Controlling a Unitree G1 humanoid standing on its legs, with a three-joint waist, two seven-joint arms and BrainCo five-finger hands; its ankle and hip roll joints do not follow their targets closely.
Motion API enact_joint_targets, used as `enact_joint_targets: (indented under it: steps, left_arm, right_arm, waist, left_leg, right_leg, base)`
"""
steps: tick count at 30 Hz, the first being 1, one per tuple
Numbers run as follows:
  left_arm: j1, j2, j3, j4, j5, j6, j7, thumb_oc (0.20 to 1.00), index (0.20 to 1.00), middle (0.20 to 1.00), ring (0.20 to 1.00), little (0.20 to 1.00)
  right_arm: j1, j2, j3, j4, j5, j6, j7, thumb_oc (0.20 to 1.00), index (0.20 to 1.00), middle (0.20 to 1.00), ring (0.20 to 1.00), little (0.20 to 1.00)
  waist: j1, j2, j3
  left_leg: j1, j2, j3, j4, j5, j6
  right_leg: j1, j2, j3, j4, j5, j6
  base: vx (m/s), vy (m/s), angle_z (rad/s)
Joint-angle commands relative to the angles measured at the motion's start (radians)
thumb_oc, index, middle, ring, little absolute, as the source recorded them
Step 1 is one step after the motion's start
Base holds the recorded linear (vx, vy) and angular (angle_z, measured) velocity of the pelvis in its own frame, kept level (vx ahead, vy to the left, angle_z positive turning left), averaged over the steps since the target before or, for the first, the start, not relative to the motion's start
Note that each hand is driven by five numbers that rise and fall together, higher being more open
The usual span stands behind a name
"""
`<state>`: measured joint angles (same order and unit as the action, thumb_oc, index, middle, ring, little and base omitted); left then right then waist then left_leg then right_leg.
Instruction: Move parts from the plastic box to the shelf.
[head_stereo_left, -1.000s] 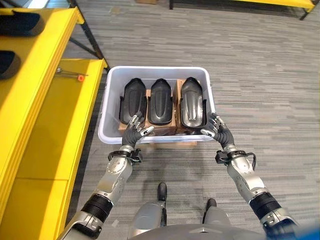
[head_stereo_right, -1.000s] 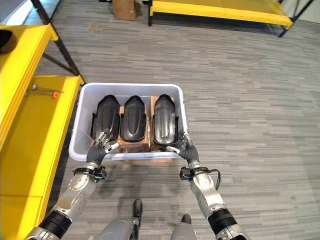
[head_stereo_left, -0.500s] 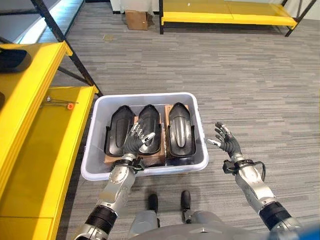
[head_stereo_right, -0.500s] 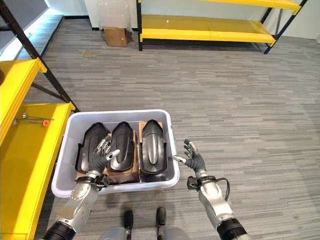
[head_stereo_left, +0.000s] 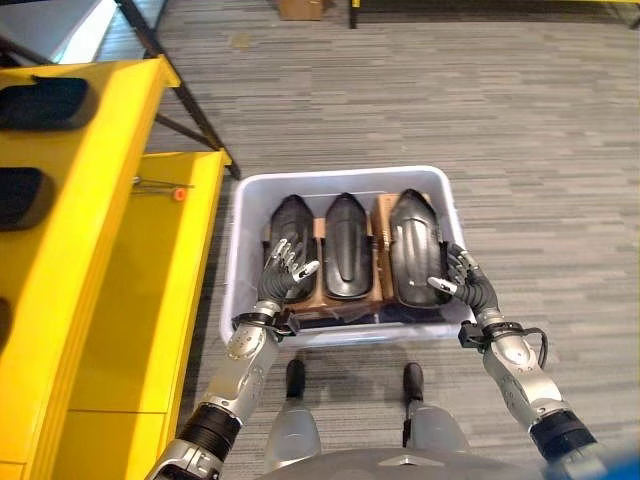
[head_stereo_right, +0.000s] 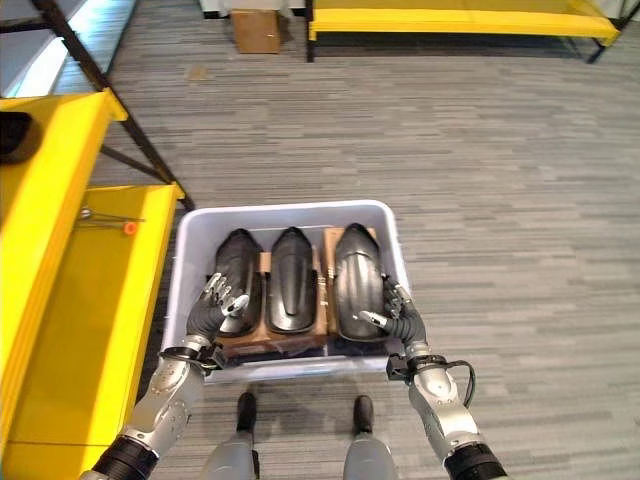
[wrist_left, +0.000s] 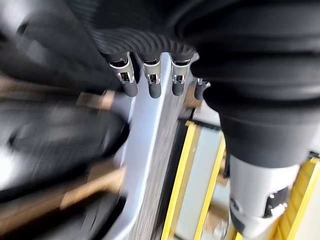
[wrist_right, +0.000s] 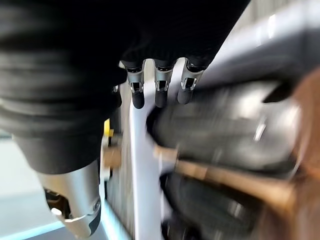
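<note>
A pale grey plastic box (head_stereo_left: 340, 174) stands on a cardboard carton in front of me. Three black moulded parts lie side by side in it on brown cardboard: left part (head_stereo_left: 291, 232), middle part (head_stereo_left: 345, 252), right part (head_stereo_left: 413, 250). My left hand (head_stereo_left: 283, 272) is open above the near end of the left part, fingers spread. My right hand (head_stereo_left: 463, 287) is open at the box's near right corner, beside the right part. In the left wrist view its fingers (wrist_left: 151, 80) point straight over the box rim (wrist_left: 150, 150). The right hand's fingers (wrist_right: 159, 85) are straight too.
A yellow shelf (head_stereo_left: 110, 230) runs along my left, with dark parts (head_stereo_left: 45, 101) lying on its upper board. A small orange-tipped tool (head_stereo_left: 165, 189) lies on its lower board. Another low yellow shelf (head_stereo_right: 460, 20) and a cardboard carton (head_stereo_right: 257, 28) stand far ahead. Grey carpet surrounds the box.
The camera has shifted. My right hand has come in from the floor right of the box to its near right corner. The left hand stays over the left part.
</note>
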<state>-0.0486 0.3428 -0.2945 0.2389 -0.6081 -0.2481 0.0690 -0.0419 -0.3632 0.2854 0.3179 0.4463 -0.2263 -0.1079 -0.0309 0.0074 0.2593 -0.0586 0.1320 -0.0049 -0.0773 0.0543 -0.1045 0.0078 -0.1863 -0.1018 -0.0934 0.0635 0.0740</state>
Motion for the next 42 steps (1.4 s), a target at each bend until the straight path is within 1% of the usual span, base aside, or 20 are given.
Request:
enact_joint_targets:
  steps: [1, 7, 13, 18, 19, 20, 21, 22, 24, 27, 29, 30, 33, 35, 39, 40, 42]
  left_arm:
    - [-0.010, 0.003, 0.020, -0.039, 0.029, -0.051, -0.026, 1.000, 1.000, 1.000, 1.000, 1.000]
    - [-0.027, 0.019, 0.026, -0.047, 0.034, -0.056, -0.025, 1.000, 1.000, 1.000, 1.000, 1.000]
    - [-0.074, 0.033, 0.020, -0.056, 0.047, -0.069, -0.011, 1.000, 1.000, 1.000, 1.000, 1.000]
    - [-0.084, 0.033, 0.018, -0.057, 0.049, -0.071, -0.008, 1.000, 1.000, 1.000, 1.000, 1.000]
    - [-0.113, 0.033, 0.011, -0.063, 0.053, -0.079, 0.002, 1.000, 1.000, 1.000, 1.000, 1.000]
    - [-0.193, 0.027, -0.010, -0.071, 0.048, -0.104, 0.029, 1.000, 1.000, 1.000, 1.000, 1.000]
    - [-0.208, 0.024, -0.014, -0.071, 0.048, -0.108, 0.037, 1.000, 1.000, 1.000, 1.000, 1.000]
    - [-0.246, 0.015, -0.023, -0.059, 0.050, -0.122, 0.055, 1.000, 1.000, 1.000, 1.000, 1.000]
    - [-0.258, 0.011, -0.028, -0.059, 0.050, -0.125, 0.061, 1.000, 1.000, 1.000, 1.000, 1.000]
    - [-0.304, 0.006, -0.020, -0.062, 0.051, -0.137, 0.086, 1.000, 1.000, 1.000, 1.000, 1.000]
    - [-0.311, 0.003, -0.011, -0.064, 0.056, -0.143, 0.097, 1.000, 1.000, 1.000, 1.000, 1.000]
    - [-0.327, -0.001, -0.004, -0.062, 0.067, -0.148, 0.112, 1.000, 1.000, 1.000, 1.000, 1.000]
    - [-0.349, -0.008, 0.011, -0.074, 0.077, -0.163, 0.137, 1.000, 1.000, 1.000, 1.000, 1.000]
    - [-0.348, -0.010, 0.013, -0.085, 0.077, -0.167, 0.140, 1.000, 1.000, 1.000, 1.000, 1.000]
    - [-0.348, -0.012, 0.015, -0.089, 0.078, -0.168, 0.142, 1.000, 1.000, 1.000, 1.000, 1.000]
    - [-0.344, -0.009, 0.024, -0.106, 0.081, -0.174, 0.146, 1.000, 1.000, 1.000, 1.000, 1.000]
    - [-0.337, -0.008, 0.024, -0.118, 0.085, -0.174, 0.145, 1.000, 1.000, 1.000, 1.000, 1.000]
  right_arm:
    - [-0.051, -0.004, -0.012, -0.034, -0.022, -0.062, -0.002, 1.000, 1.000, 1.000, 1.000, 1.000]
    - [-0.071, 0.006, -0.015, -0.046, -0.034, -0.062, -0.008, 1.000, 1.000, 1.000, 1.000, 1.000]
    - [-0.129, 0.005, -0.025, -0.063, -0.060, -0.079, -0.035, 1.000, 1.000, 1.000, 1.000, 1.000]
    - [-0.139, 0.002, -0.029, -0.062, -0.074, -0.081, -0.043, 1.000, 1.000, 1.000, 1.000, 1.000]
    - [-0.176, -0.004, -0.035, -0.060, -0.092, -0.089, -0.067, 1.000, 1.000, 1.000, 1.000, 1.000]
    - [-0.277, -0.003, -0.044, -0.027, -0.110, -0.106, -0.130, 1.000, 1.000, 1.000, 1.000, 1.000]
    - [-0.294, -0.001, -0.047, -0.020, -0.112, -0.110, -0.142, 1.000, 1.000, 1.000, 1.000, 1.000]
    - [-0.351, 0.004, -0.031, 0.021, -0.116, -0.114, -0.160, 1.000, 1.000, 1.000, 1.000, 1.000]
    - [-0.376, 0.001, -0.021, 0.039, -0.124, -0.113, -0.167, 1.000, 1.000, 1.000, 1.000, 1.000]
    - [-0.462, -0.002, -0.016, 0.068, -0.155, -0.113, -0.210, 1.000, 1.000, 1.000, 1.000, 1.000]
    - [-0.477, -0.008, -0.027, 0.061, -0.190, -0.114, -0.233, 1.000, 1.000, 1.000, 1.000, 1.000]
    - [-0.494, -0.013, -0.045, 0.053, -0.226, -0.120, -0.267, 1.000, 1.000, 1.000, 1.000, 1.000]
    - [-0.480, -0.044, -0.096, 0.026, -0.302, -0.126, -0.323, 1.000, 1.000, 1.000, 1.000, 1.000]
    - [-0.466, -0.053, -0.110, 0.023, -0.326, -0.127, -0.345, 1.000, 1.000, 1.000, 1.000, 1.000]
    - [-0.458, -0.055, -0.118, 0.019, -0.334, -0.127, -0.351, 1.000, 1.000, 1.000, 1.000, 1.000]
    - [-0.435, -0.063, -0.146, -0.004, -0.353, -0.135, -0.368, 1.000, 1.000, 1.000, 1.000, 1.000]
    - [-0.404, -0.063, -0.167, -0.035, -0.367, -0.142, -0.378, 1.000, 1.000, 1.000, 1.000, 1.000]
  waist:
    - [0.020, -0.028, -0.059]
    - [0.021, -0.049, -0.068]
    - [0.021, -0.059, -0.055]
    - [0.021, -0.059, -0.052]
    - [0.022, -0.058, -0.036]
    - [0.023, -0.051, -0.004]
    - [0.024, -0.051, 0.004]
    - [0.030, -0.048, 0.022]
    - [0.033, -0.047, 0.031]
    - [0.043, -0.039, 0.058]
    - [0.045, -0.037, 0.068]
    - [0.046, -0.037, 0.082]
    - [0.037, -0.038, 0.106]
    - [0.034, -0.039, 0.111]
    - [0.033, -0.039, 0.114]
    - [0.027, -0.042, 0.121]
    - [0.018, -0.044, 0.121]
  left_leg:
    - [-0.038, 0.036, -0.004, 0.124, -0.044, 0.016]
    - [-0.061, 0.002, 0.018, 0.161, -0.085, 0.034]
    - [-0.091, -0.006, 0.039, 0.179, -0.092, 0.039]
    - [-0.098, -0.007, 0.038, 0.181, -0.093, 0.039]
    - [-0.117, -0.008, 0.039, 0.185, -0.089, 0.038]
    - [-0.174, -0.010, 0.032, 0.185, -0.070, 0.033]
    - [-0.183, -0.011, 0.032, 0.184, -0.066, 0.032]
    - [-0.203, -0.011, 0.032, 0.178, -0.053, 0.031]
    - [-0.210, -0.013, 0.033, 0.177, -0.050, 0.032]
    - [-0.245, -0.019, 0.033, 0.178, -0.043, 0.032]
    - [-0.259, -0.018, 0.036, 0.183, -0.042, 0.031]
    - [-0.276, -0.019, 0.036, 0.190, -0.042, 0.031]
    - [-0.306, -0.019, 0.034, 0.202, -0.042, 0.031]
    - [-0.314, -0.019, 0.032, 0.204, -0.042, 0.031]
    - [-0.316, -0.019, 0.033, 0.204, -0.042, 0.031]
    - [-0.323, -0.018, 0.032, 0.205, -0.043, 0.032]
    - [-0.332, -0.016, 0.035, 0.208, -0.044, 0.032]
  right_leg:
    - [-0.020, 0.009, 0.037, 0.109, -0.037, 0.056]
    - [-0.036, -0.026, 0.048, 0.099, -0.018, 0.080]
    - [-0.063, -0.038, 0.055, 0.085, 0.004, 0.090]
    - [-0.068, -0.039, 0.054, 0.085, 0.005, 0.090]
    - [-0.081, -0.043, 0.050, 0.082, 0.011, 0.090]
    - [-0.127, -0.046, 0.034, 0.074, 0.028, 0.091]
    - [-0.134, -0.046, 0.032, 0.073, 0.031, 0.090]
    - [-0.155, -0.048, 0.026, 0.068, 0.042, 0.092]
    - [-0.160, -0.049, 0.025, 0.066, 0.047, 0.091]
    - [-0.198, -0.052, 0.027, 0.062, 0.062, 0.094]
    - [-0.208, -0.053, 0.026, 0.062, 0.066, 0.094]
    - [-0.222, -0.052, 0.024, 0.063, 0.068, 0.094]
    - [-0.246, -0.052, 0.022, 0.065, 0.073, 0.094]
    - [-0.252, -0.049, 0.024, 0.065, 0.073, 0.094]
    - [-0.254, -0.049, 0.023, 0.065, 0.073, 0.094]
    - [-0.259, -0.047, 0.025, 0.064, 0.074, 0.093]
    - [-0.269, -0.045, 0.028, 0.064, 0.074, 0.092]
  base:
    - [0.03, 0.195, 0.06]
    - [0.02, 0.092, -0.06]
    - [0.00, 0.031, -0.18]
    - [-0.01, 0.002, -0.05]
    - [-0.14, -0.028, 0.01]
    - [-0.16, -0.036, 0.11]
    - [-0.16, -0.054, 0.18]
    - [-0.05, -0.026, 0.17]
    - [-0.05, -0.015, 0.06]
    - [-0.07, -0.004, 0.02]
    - [-0.04, -0.017, 0.00]
    - [-0.04, -0.023, -0.01]
    - [-0.04, -0.037, 0.03]
    - [0.00, -0.017, 0.01]
    - [0.00, 0.000, 0.00]
    - [0.00, 0.000, 0.00]
    - [0.00, -0.016, 0.00]
